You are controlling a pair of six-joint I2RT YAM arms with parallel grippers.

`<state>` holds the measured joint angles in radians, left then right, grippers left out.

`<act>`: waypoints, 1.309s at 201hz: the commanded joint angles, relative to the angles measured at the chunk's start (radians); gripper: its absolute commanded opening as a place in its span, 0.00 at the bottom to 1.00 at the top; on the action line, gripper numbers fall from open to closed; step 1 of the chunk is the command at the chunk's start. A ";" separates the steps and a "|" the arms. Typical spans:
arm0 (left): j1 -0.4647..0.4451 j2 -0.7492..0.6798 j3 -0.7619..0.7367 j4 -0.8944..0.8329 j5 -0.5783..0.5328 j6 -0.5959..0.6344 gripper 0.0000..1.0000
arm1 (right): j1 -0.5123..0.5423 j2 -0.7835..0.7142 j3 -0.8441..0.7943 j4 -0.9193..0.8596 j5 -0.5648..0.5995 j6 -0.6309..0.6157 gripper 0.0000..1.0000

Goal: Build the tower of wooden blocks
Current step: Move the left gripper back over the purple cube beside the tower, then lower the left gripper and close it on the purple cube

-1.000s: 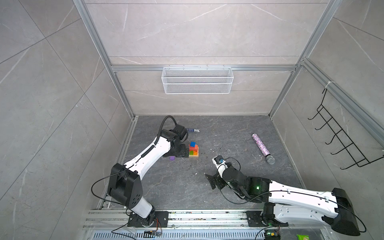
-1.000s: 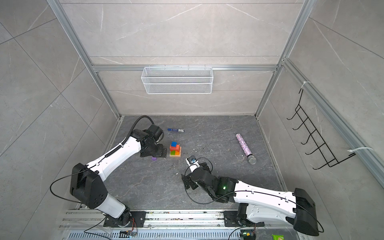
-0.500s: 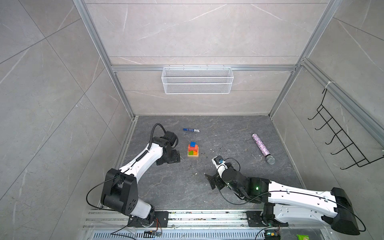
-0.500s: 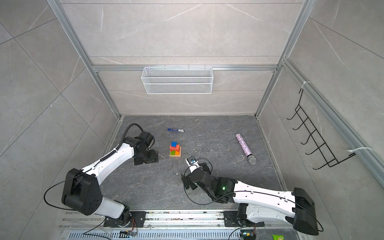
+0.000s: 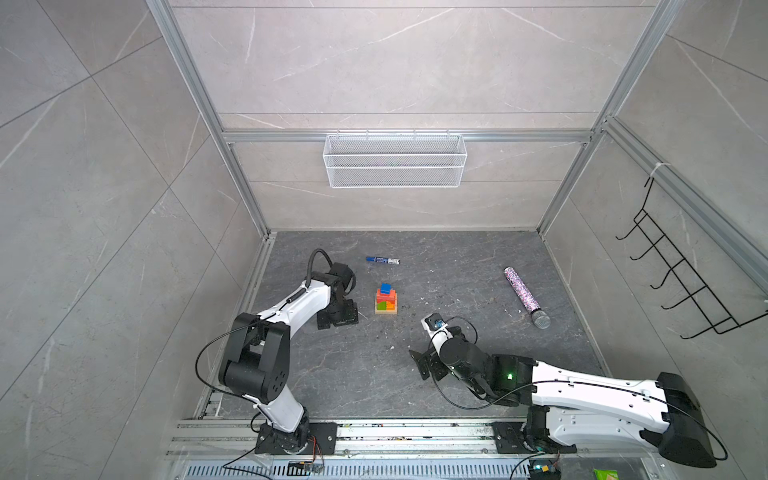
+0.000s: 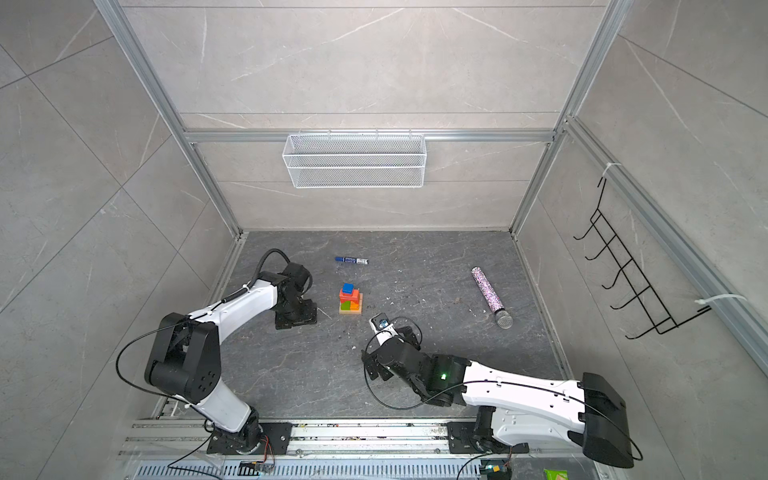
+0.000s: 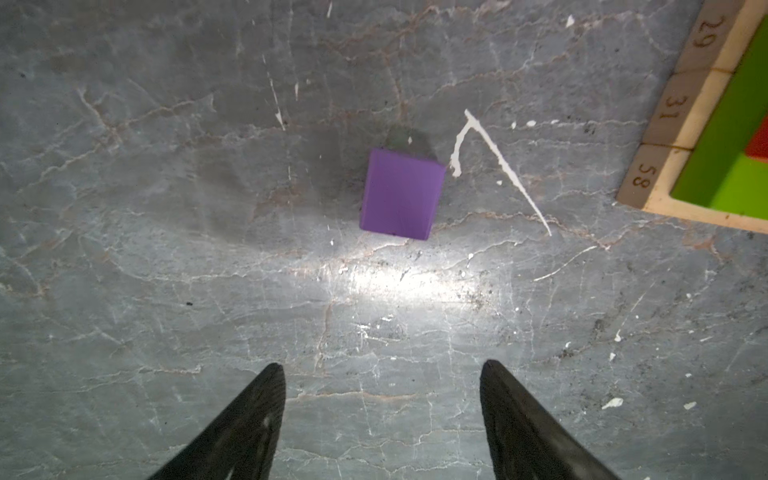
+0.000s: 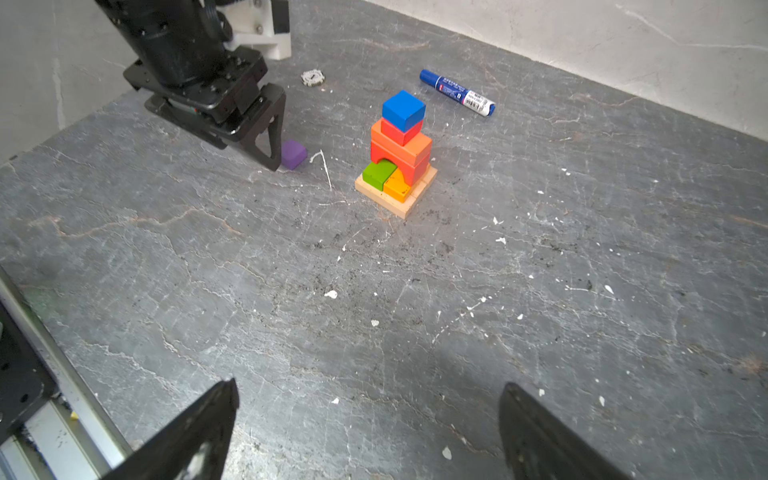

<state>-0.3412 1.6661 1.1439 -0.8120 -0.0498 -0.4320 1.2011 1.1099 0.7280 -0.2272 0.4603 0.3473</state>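
- Left gripper point(image 7: 380, 374): its two black fingers point(image 7: 249, 428) stand partly apart, with only bare floor between them and nothing held.
- Small purple wooden cube point(image 7: 401, 195): rests on the grey marbled floor point(image 7: 166, 208) straight ahead of the fingertips, in line with the gap but not yet inside it. Its faces are turned slightly against the finger line, and as a cube it offers no long axis to match.
- Stepped tower of coloured wood blocks point(image 8: 399, 153): stands near the cube but apart from it, with a blue cube point(image 8: 403, 110) topmost.
- Right gripper point(image 8: 368, 395): fingers spread wide and empty, well apart from the cube, so the left arm is clearly nearer.
- Judged next move: a short advance of the left fingers to straddle the cube.
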 commanded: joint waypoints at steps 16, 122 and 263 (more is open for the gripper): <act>0.014 0.063 0.081 0.018 -0.005 0.063 0.71 | 0.010 0.038 0.029 0.008 0.000 0.021 0.99; 0.053 0.208 0.151 0.056 0.036 0.096 0.60 | 0.014 0.016 0.036 -0.030 0.008 0.018 0.97; 0.065 0.255 0.141 0.092 0.044 0.070 0.50 | 0.016 0.022 0.044 -0.036 0.014 0.019 0.96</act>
<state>-0.2810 1.9156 1.2758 -0.7269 -0.0151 -0.3531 1.2091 1.1427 0.7528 -0.2424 0.4572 0.3473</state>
